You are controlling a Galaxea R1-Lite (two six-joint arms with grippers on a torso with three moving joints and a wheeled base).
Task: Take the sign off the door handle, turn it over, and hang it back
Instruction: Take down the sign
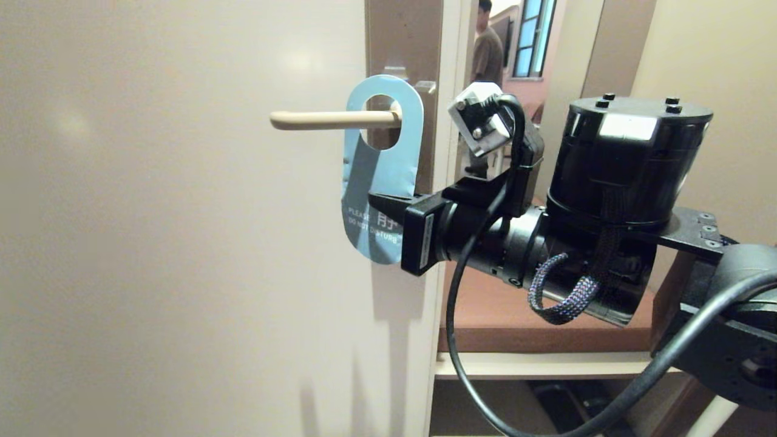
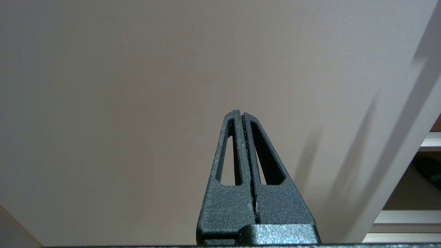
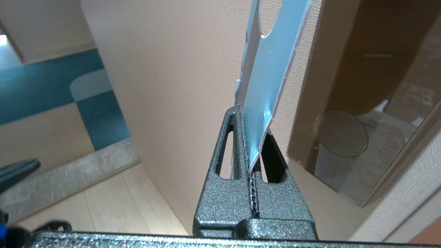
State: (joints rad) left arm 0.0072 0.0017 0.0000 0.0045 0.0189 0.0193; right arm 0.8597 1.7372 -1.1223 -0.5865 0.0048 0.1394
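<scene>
1. Nearest, near the centre of the head view: right gripper (image 3: pixel 248 151) clamped tight on the sign's (image 1: pixel 381 176) lower edge, blue "DO NOT DISTURB" face out.
2. Further in, around 12 o'clock: still looped over the door handle (image 1: pixel 331 119), hole near the backplate (image 1: pixel 403 36).
3. Could snag or bend if pulled off-axis, or just slip out of that thin pinch.
4. Left gripper (image 2: pixel 242 115) pressed together, empty, facing the door (image 1: pixel 152 243).

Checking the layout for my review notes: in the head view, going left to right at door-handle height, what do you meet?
Door face → door handle → sign, hanging on the handle with its blue face out → right gripper, shut on the sign's lower part → right arm's black wrist housing.
</scene>
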